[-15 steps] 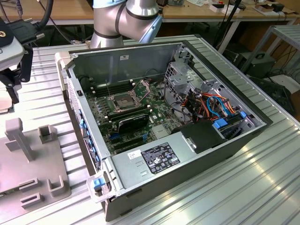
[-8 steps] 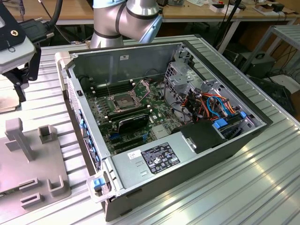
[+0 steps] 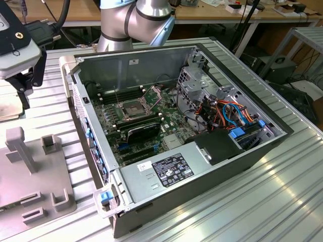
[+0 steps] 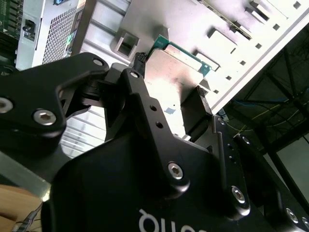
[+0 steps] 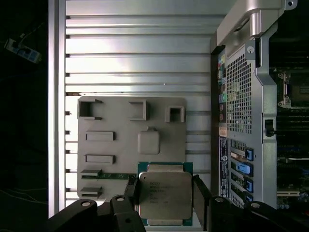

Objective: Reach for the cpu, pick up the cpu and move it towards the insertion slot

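Observation:
The cpu (image 5: pixel 164 195), a pale silvery square plate on a green edge, sits between my gripper's (image 5: pixel 165 192) two black fingers, which press on its opposite sides. It appears lifted above the grey holder plate (image 5: pixel 111 159). In the second wrist view the cpu (image 4: pixel 176 72) shows the same way, clamped in the gripper (image 4: pixel 171 79). In the exterior view the gripper (image 3: pixel 17 101) hangs at the far left with the cpu (image 3: pixel 7 108) under it. The insertion slot (image 3: pixel 132 108), a shiny square frame with its metal plate hinged up, lies inside the open computer case, well to the exterior view's right of the gripper.
The open computer case (image 3: pixel 227 151) stands on a ribbed aluminium table (image 3: pixel 252 201). A black card (image 3: pixel 144 132) lies just in front of the slot. The case's raised side wall (image 3: pixel 86 136) stands between gripper and slot. The arm's base (image 3: pixel 136 20) rises behind the case.

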Motion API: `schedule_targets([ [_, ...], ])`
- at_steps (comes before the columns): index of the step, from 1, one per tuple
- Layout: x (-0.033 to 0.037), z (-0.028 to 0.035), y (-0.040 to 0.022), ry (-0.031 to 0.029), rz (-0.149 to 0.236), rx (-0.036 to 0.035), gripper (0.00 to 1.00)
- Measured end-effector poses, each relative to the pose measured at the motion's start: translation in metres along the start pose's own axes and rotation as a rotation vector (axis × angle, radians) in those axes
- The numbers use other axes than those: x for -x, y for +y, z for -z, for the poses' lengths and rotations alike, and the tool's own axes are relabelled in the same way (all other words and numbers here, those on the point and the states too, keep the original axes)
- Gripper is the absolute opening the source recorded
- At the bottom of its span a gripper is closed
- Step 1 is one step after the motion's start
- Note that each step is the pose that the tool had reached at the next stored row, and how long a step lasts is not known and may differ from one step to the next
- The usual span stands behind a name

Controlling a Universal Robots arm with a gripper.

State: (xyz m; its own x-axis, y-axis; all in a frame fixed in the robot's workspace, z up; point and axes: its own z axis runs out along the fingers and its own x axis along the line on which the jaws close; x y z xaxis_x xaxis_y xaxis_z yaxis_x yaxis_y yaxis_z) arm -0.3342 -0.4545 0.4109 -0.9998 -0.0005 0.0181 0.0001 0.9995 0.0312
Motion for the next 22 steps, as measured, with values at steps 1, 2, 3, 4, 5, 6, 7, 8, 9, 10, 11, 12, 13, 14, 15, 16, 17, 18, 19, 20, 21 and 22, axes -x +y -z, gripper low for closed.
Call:
schedule_targets([
  [1, 0.0003, 0.0000, 0.0000, 0.0000, 0.000, 0.0000, 0.55],
  [2, 0.0007, 0.0000, 0.0000, 0.0000, 0.000, 0.0000, 0.55],
  [3, 0.0018, 0.0001, 0.0000, 0.0001, 0.000, 0.0000, 0.55],
  [4, 0.0029, 0.0001, 0.0000, 0.0001, 0.000, 0.0000, 0.55],
  [5, 0.0045, 0.0001, 0.0000, 0.0000, 0.000, 0.0000, 0.55],
  [6, 0.0055, 0.0001, 0.0000, 0.0000, 0.000, 0.0000, 0.55],
  [7, 0.0063, 0.0002, 0.0000, 0.0001, 0.000, -0.0001, 0.55],
  [8, 0.0074, 0.0001, 0.0000, -0.0001, 0.000, 0.0000, 0.55],
  [9, 0.0085, 0.0001, 0.0000, -0.0001, 0.000, 0.0000, 0.55],
  [10, 0.0092, 0.0002, 0.0000, 0.0000, 0.000, -0.0001, 0.55],
  [11, 0.0099, 0.0002, 0.0000, 0.0000, 0.000, 0.0000, 0.55],
  [12, 0.0107, 0.0002, 0.0000, 0.0000, 0.000, 0.0000, 0.55],
  [13, 0.0115, 0.0002, 0.0000, 0.0000, 0.000, 0.0000, 0.55],
  [14, 0.0125, 0.0002, 0.0000, 0.0000, 0.000, 0.0000, 0.55],
  [15, 0.0131, 0.0002, 0.0000, -0.0001, 0.000, 0.0000, 0.55],
  [16, 0.0138, 0.0002, 0.0000, 0.0000, 0.000, 0.0000, 0.55],
  [17, 0.0148, 0.0003, 0.0000, 0.0000, 0.000, 0.0000, 0.55],
  [18, 0.0156, 0.0003, 0.0000, 0.0000, 0.000, 0.0000, 0.55],
  [19, 0.0169, 0.0003, 0.0000, 0.0000, 0.000, 0.0000, 0.55],
  [20, 0.0178, 0.0003, 0.0000, 0.0000, 0.000, 0.0000, 0.55],
  [21, 0.0188, 0.0004, 0.0000, 0.0000, 0.000, 0.0000, 0.55],
  [22, 0.0197, 0.0004, 0.0000, 0.0000, 0.000, 0.0000, 0.55],
])
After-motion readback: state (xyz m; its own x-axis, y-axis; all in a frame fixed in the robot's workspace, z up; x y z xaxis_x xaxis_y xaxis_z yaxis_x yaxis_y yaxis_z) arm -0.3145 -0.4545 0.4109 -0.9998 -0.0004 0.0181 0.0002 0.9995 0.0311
